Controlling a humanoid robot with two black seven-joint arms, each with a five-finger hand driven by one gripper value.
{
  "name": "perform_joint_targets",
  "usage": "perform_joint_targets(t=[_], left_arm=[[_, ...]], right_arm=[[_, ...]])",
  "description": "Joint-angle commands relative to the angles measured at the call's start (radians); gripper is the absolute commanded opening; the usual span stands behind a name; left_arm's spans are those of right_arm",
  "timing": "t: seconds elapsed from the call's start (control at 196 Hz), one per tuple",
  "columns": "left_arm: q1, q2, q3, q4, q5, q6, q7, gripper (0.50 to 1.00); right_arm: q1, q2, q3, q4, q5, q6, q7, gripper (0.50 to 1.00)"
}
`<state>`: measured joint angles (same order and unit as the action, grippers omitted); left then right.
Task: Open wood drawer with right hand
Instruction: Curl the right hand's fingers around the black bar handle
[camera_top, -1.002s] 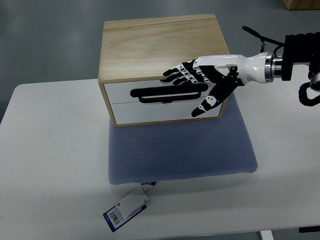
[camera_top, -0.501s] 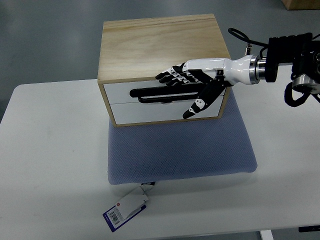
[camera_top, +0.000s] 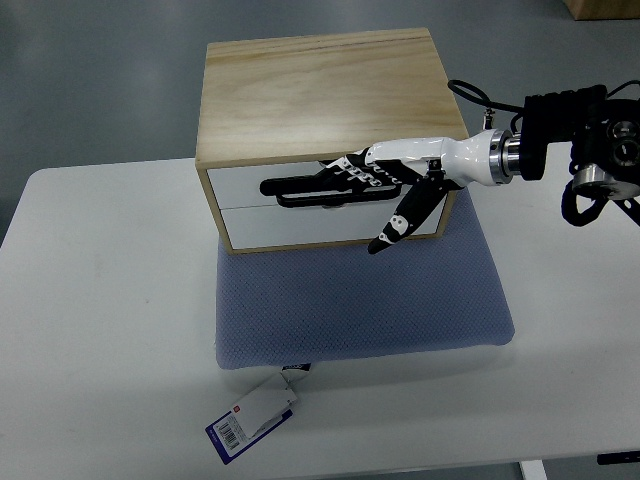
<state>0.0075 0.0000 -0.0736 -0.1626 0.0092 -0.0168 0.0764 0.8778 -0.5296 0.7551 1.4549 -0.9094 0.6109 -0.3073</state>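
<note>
reaching in from the right of the wood drawer (camera_top: 320, 215), the right hand (camera_top: 385, 185) lies flat on its white front. its fingers (camera_top: 345, 170) are stretched out along the long black handle (camera_top: 330, 188), not hooked on it. the drawer looks closed.

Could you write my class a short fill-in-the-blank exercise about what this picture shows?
1. The wooden drawer box stands on a blue ____.
2. The right hand reaches across the drawer front at its black ____.
3. A tag with a barcode lies on the white ____.
4. The drawer fronts are white; the top of the box is bare ____.

Missing words: cushion; handle; table; wood
</note>
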Motion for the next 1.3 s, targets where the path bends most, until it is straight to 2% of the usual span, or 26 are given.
perform_joint_targets(t=[0.0,1.059,1.294], left_arm=[[0.000,0.000,0.000,0.000,0.000,0.000,0.000,1.000],[0.000,0.000,0.000,0.000,0.000,0.000,0.000,1.000],[0.000,0.000,0.000,0.000,0.000,0.000,0.000,1.000]], right_arm=[[0.001,-0.001,0.003,-0.002,0.001,0.000,-0.001,0.950],[0.023,0.010,0.001,-0.010,0.001,0.000,0.001,0.950],[0.017,0.026,-0.002,-0.064,-0.003,0.000,-0.001,0.950]])
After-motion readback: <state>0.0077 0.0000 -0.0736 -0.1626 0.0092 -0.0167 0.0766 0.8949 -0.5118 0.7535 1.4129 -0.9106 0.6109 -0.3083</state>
